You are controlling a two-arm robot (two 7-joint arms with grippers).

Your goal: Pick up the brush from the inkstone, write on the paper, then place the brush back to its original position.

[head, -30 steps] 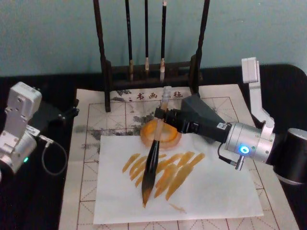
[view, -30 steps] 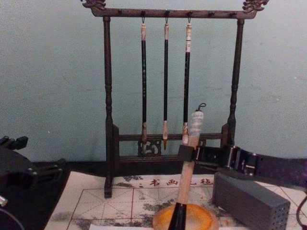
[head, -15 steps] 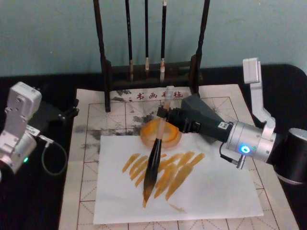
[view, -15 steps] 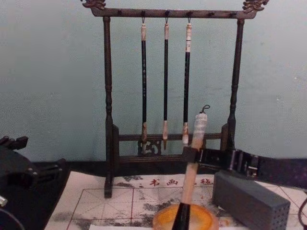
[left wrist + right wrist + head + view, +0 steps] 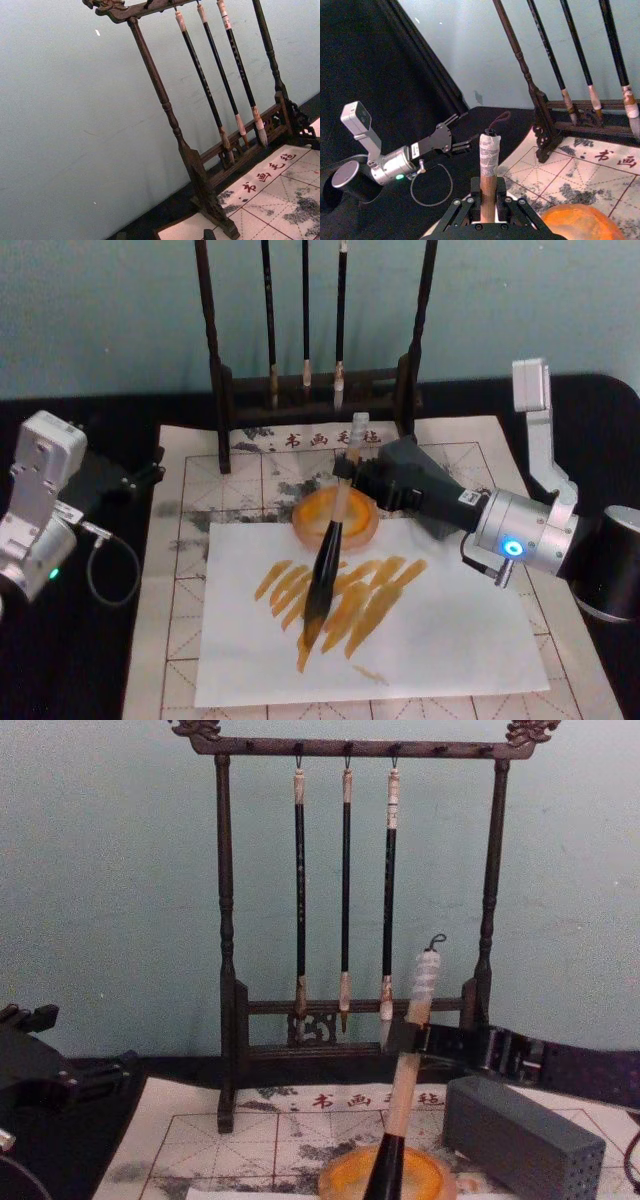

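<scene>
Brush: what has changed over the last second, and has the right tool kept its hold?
The brush, still clamped in the right tool, has shifted slightly to the robot's right, its bristles still down over the orange strokes on the white sheet. Nothing was let go. The left tool stays parked at the left; paper, orange dish and rack are unchanged.

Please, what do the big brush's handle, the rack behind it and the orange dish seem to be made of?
The brush handle looks like pale matte wood, its top wrapped in whitish tape; the right tool grips it. The rack seems dark turned wood, slightly glossy. The dish is orange and smooth-looking: maybe plastic or glazed ceramic, I cannot tell which.
</scene>
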